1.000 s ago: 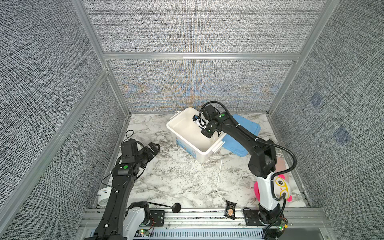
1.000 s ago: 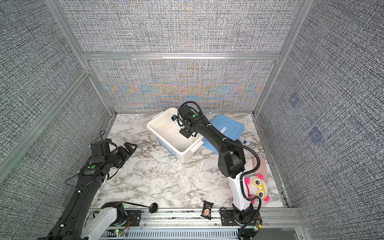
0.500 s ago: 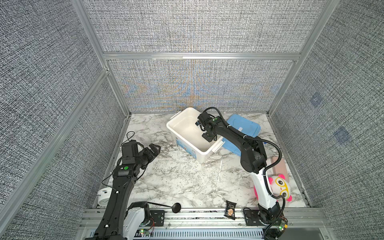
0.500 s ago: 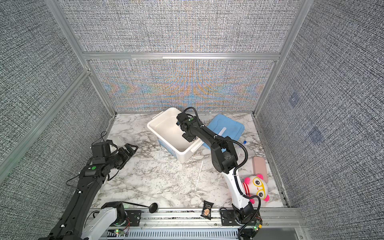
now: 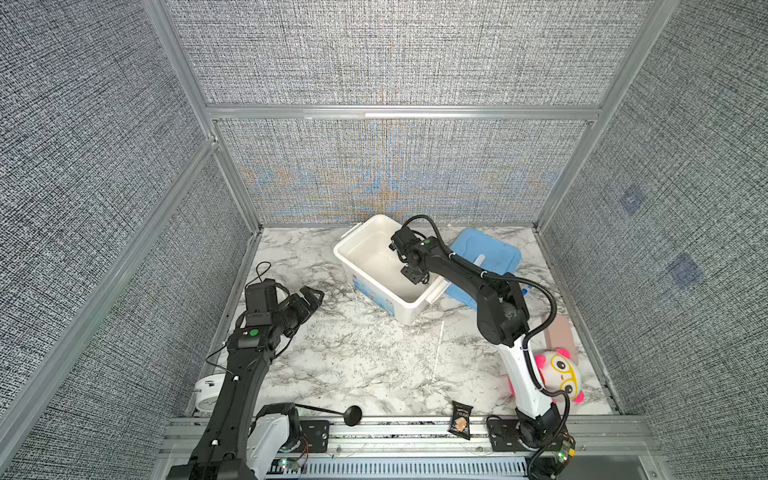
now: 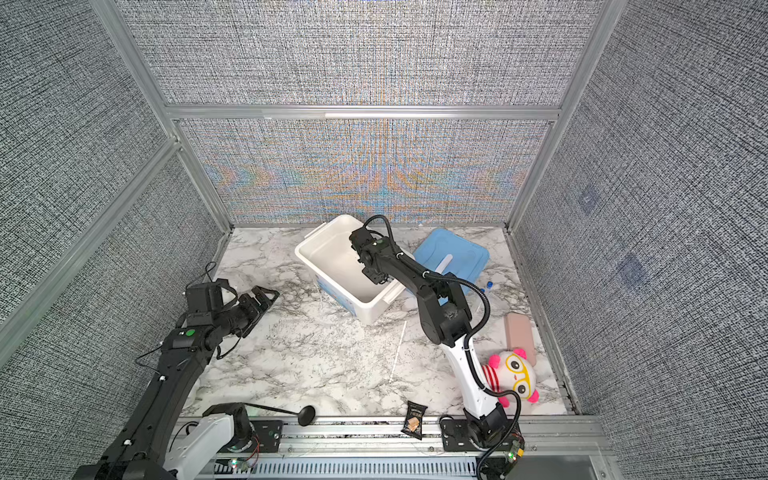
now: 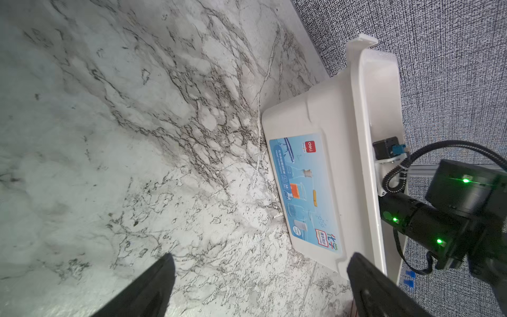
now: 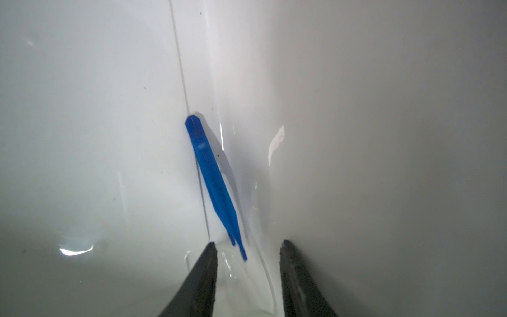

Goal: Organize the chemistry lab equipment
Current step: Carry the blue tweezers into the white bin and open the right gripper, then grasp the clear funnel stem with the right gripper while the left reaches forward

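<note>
My right gripper [image 8: 248, 244] reaches down inside the white bin [image 5: 415, 309], seen in both top views [image 6: 376, 276]. It is open, with nothing clamped between its jaws. The dark blue plastic tweezers [image 8: 214, 186] lie loose on the bin's floor against a wall, their tips just ahead of the fingertips. A long thin white stick [image 5: 437, 351] [image 6: 397, 351] lies on the marble in front of the bin. A blue-capped tube [image 6: 489, 285] lies right of the bin, behind the right arm. My left gripper [image 5: 311, 297] [image 7: 260, 260] hovers open and empty left of the bin [image 7: 315, 123].
A blue lid [image 5: 494, 249] lies right of the bin at the back. A pink plush toy [image 5: 559, 374] and a pink block [image 5: 561, 338] are at the right edge. A black snack packet [image 5: 460, 419] lies on the front rail. Fabric walls enclose three sides.
The right gripper has gone down from above the bin into it and its jaws have parted, letting go of the blue tweezers. The left arm has barely moved.
</note>
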You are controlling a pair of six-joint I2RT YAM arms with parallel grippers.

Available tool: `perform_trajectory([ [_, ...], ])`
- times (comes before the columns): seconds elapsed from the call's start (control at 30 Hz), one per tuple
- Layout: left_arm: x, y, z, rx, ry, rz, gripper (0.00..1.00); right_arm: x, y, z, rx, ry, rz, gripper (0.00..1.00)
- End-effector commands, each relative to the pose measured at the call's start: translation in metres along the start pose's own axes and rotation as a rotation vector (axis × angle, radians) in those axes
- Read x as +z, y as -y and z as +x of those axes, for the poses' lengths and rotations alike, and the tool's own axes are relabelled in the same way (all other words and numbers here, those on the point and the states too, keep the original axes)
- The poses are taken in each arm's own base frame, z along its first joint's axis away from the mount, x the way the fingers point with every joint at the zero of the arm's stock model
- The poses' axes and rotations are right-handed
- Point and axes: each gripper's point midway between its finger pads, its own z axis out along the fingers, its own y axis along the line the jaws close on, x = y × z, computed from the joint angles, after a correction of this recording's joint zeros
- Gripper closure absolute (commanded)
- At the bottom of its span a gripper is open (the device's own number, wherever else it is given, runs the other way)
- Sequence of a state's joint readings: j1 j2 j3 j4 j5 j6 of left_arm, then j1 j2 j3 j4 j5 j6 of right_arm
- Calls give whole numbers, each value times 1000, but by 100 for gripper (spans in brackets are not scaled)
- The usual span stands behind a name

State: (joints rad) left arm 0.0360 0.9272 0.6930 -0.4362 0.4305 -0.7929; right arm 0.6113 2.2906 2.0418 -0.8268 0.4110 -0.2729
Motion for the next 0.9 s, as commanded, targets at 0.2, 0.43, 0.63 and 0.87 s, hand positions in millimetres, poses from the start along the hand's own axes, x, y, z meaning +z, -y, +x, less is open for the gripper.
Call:
perform_trajectory([
  [0.2, -1, 13, 0, 46, -33, 50, 1, -104, 15, -50, 131, 308, -140, 58],
  [0.43, -4, 31, 1, 104, -39, 91, 1, -195, 67, -45, 368, 465, -62, 54],
  [0.63, -10, 48, 1, 234, 29, 72, 1, -219, 89, 11, 580, 514, -32, 45],
  [0.87, -9, 76, 25, 418, 63, 26, 4, -225, 65, 77, 837, 474, -403, 1],
])
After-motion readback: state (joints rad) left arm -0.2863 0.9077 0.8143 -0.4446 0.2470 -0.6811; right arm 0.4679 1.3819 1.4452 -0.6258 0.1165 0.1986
